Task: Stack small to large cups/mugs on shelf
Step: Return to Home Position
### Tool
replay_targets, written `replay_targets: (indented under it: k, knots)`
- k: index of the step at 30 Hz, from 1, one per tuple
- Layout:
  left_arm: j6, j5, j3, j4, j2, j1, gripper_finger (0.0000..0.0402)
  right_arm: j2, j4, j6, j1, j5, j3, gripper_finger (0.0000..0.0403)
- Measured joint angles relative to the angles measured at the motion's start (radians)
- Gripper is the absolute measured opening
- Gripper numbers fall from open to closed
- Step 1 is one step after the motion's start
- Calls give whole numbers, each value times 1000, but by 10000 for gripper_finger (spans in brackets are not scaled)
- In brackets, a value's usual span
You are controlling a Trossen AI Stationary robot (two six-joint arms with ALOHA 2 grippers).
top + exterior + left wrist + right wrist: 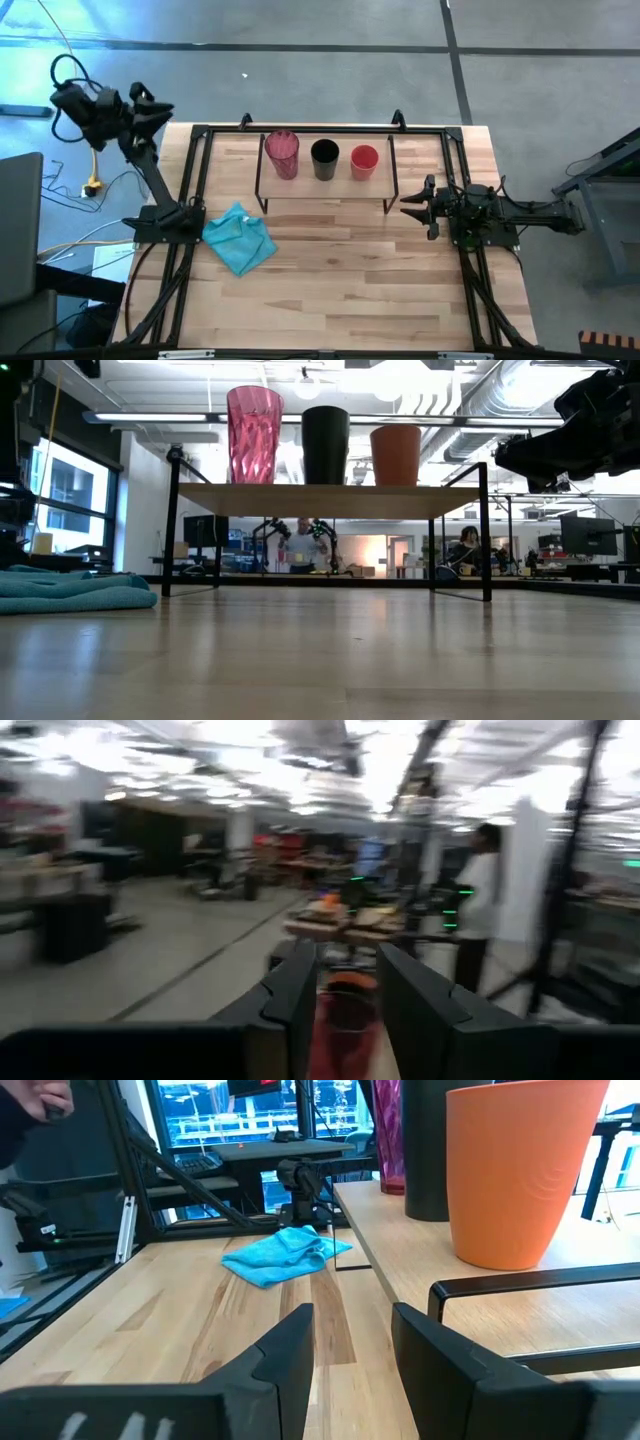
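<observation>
Three cups stand upright on their bases in a row on the shelf's wooden top (325, 185). From left to right they are a tall pink tumbler (283, 153), a black cup (324, 158) and a short red-orange cup (364, 161). None sits inside another. My left gripper (158, 108) is raised off the table's far left corner, open, with nothing held; its own view is blurred (350, 1020). My right gripper (412, 205) rests open and level just right of the shelf, pointing at it (350, 1350). The red-orange cup (515, 1175) is the one nearest to it.
A crumpled teal cloth (240, 237) lies on the table, near and left of the shelf. Black frame rails (190, 170) run along the table's left and right sides. People (305, 545) stand in the room beyond the far edge.
</observation>
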Motion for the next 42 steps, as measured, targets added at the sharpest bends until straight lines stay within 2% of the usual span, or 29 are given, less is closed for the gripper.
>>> replay_targets:
  k: [2,4,8,13,20,25,30,39,42]
  knots:
    - [22,-46,27,0,-1,0,97,0,0,0,0,0,0,129]
    - [29,-34,56,-6,-1,28,97,0,0,0,0,0,0,129]
    - [39,57,97,-16,-1,143,97,0,0,0,0,0,0,129]
    - [18,162,109,-62,-1,356,97,0,0,0,0,0,0,129]
    - [-113,343,145,-186,-1,642,97,0,0,0,0,0,0,129]
    - [-193,460,163,-264,-1,798,97,0,0,0,0,0,1,129]
    - [-261,513,153,-334,-1,874,97,0,0,0,0,0,1,129]
    - [-324,570,146,-384,-1,875,97,0,0,0,0,0,1,129]
    - [-370,594,128,-450,-1,875,97,0,0,0,0,0,1,129]
